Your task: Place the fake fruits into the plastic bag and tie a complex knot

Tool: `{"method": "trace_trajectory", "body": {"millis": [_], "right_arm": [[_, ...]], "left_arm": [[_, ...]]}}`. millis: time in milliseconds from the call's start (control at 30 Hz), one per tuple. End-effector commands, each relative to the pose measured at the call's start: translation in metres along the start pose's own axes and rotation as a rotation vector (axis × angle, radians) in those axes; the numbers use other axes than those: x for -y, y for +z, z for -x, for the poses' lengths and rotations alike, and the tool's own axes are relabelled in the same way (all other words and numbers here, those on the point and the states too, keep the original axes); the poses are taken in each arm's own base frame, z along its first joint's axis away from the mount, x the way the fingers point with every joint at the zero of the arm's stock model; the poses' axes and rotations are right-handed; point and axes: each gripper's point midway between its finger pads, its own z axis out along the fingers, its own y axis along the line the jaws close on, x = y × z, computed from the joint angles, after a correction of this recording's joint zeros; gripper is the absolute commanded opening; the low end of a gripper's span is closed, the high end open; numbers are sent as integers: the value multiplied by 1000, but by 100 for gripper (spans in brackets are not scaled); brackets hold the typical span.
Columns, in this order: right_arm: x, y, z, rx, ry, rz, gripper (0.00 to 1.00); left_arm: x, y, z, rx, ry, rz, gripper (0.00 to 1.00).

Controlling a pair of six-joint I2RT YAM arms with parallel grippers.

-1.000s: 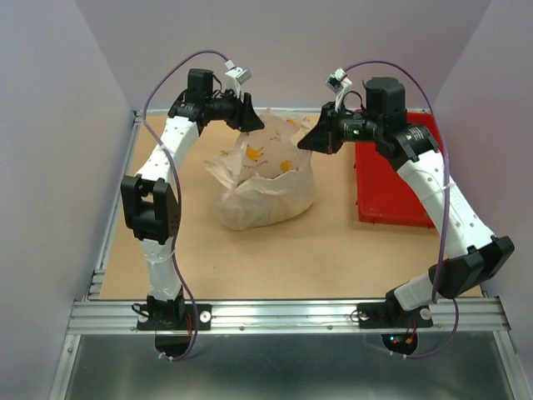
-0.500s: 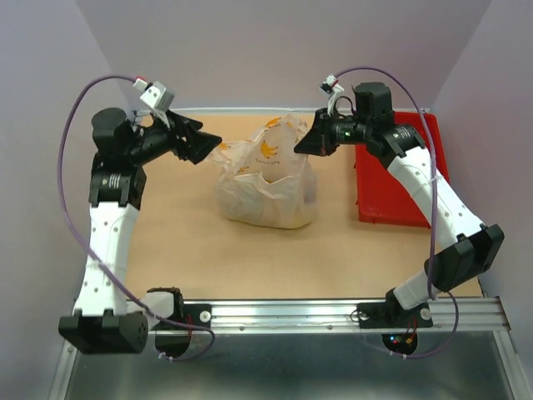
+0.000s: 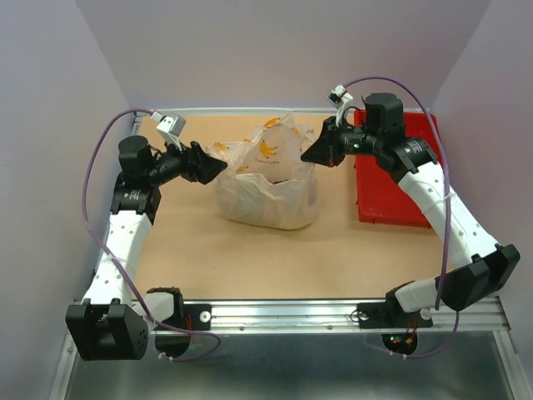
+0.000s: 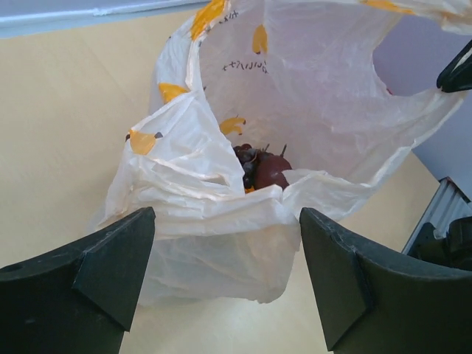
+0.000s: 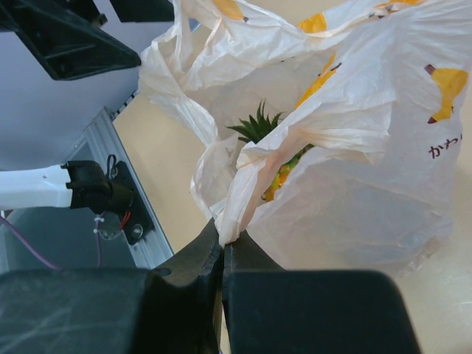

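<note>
**Left Handle Released; Bag Loaded, Knot Pending**

Within the last second the left arm has swung out from above the plastic bag point(image 3: 266, 190) to its left side. The left gripper point(image 3: 218, 167) has spread its jaws wide and holds nothing. The bag's left handle point(image 3: 230, 150) hangs slack just beside the fingertips. The right gripper point(image 3: 306, 154) is unchanged: it is closed tight on the bag's right edge, and in the right wrist view the film is pinched between the fingers point(image 5: 210, 247).

Meaning for the task: the bag is supported on one side only. The left handle probably has to be regripped before tying can begin. No knot is visible.

Container contents:
- The plastic bag stands mouth-up at the centre of the table point(image 3: 250, 258). The fake fruits are inside it: a dark grape-like cluster point(image 4: 247, 158), a reddish-brown piece point(image 4: 271, 171) and the pineapple crown point(image 5: 257, 127).
- The red tray point(image 3: 391, 187) lies right of the bag. No fruit is visible in it.
</note>
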Motion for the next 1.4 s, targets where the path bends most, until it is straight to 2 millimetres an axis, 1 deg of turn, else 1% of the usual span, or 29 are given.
{"method": "trace_trajectory", "body": {"millis": [0, 33, 133, 200, 267, 333, 467, 567, 600, 667, 700, 767, 800, 900, 1033, 1067, 1100, 1133, 1200, 1233, 1267, 1300, 1333, 1367], "right_arm": [[3, -4, -1, 24, -43, -13, 0], [5, -4, -5, 18, -41, -17, 0], [7, -5, -8, 16, -49, -30, 0], [8, -6, -8, 21, -52, -42, 0], [8, -7, -8, 22, -55, -43, 0], [9, -7, -9, 19, -57, -44, 0], [9, -7, -14, 11, -64, -42, 1], [10, -8, -18, 6, -71, -44, 0], [9, -8, -18, 7, -77, -41, 0], [9, -10, -20, 7, -80, -41, 0], [9, -9, -22, 2, -76, -41, 0], [9, -11, -22, 3, -82, -42, 0], [9, -11, -24, -1, -79, -43, 0], [9, -12, -26, -3, -82, -49, 0], [10, -13, -29, -10, -80, -56, 0], [11, -14, -29, -8, -79, -62, 0], [12, -14, -29, -7, -76, -68, 0], [12, -14, -30, -8, -77, -70, 0], [14, -14, -30, -6, -72, -81, 1], [17, -14, -29, -3, -68, -99, 0], [18, -14, -28, -2, -60, -108, 0], [19, -14, -27, 3, -58, -117, 0], [22, -14, -25, 6, -52, -133, 0], [24, -13, -25, 4, -47, -135, 1]], "left_arm": [[24, -8, 45, 164, 223, -87, 91], [16, -12, 49, 178, 231, -65, 91], [9, -15, 47, 184, 233, -70, 92], [3, -14, 40, 166, 206, -73, 92], [1, -13, 34, 158, 193, -76, 92], [3, -11, 28, 156, 169, -106, 93], [1, -7, 22, 164, 153, -129, 94], [-5, -3, 21, 179, 159, -126, 94], [-9, 0, 16, 172, 153, -127, 94], [-8, 3, 19, 192, 162, -143, 95], [-10, 6, 14, 184, 154, -154, 95], [-6, 10, 14, 190, 171, -189, 96], [-2, 15, 10, 180, 176, -210, 97], [-1, 22, 8, 190, 200, -222, 98], [-5, 27, 11, 218, 209, -231, 98], [-8, 30, 8, 211, 196, -235, 98], [-8, 30, 9, 217, 193, -239, 94], [-10, 32, 7, 209, 186, -243, 90], [-9, 34, 7, 213, 180, -264, 79], [-5, 33, 10, 220, 178, -281, 62], [-4, 33, 11, 226, 179, -288, 54], [-1, 32, 14, 232, 179, -297, 48], [4, 30, 18, 244, 195, -311, 37], [6, 28, 21, 248, 193, -316, 31]]}}
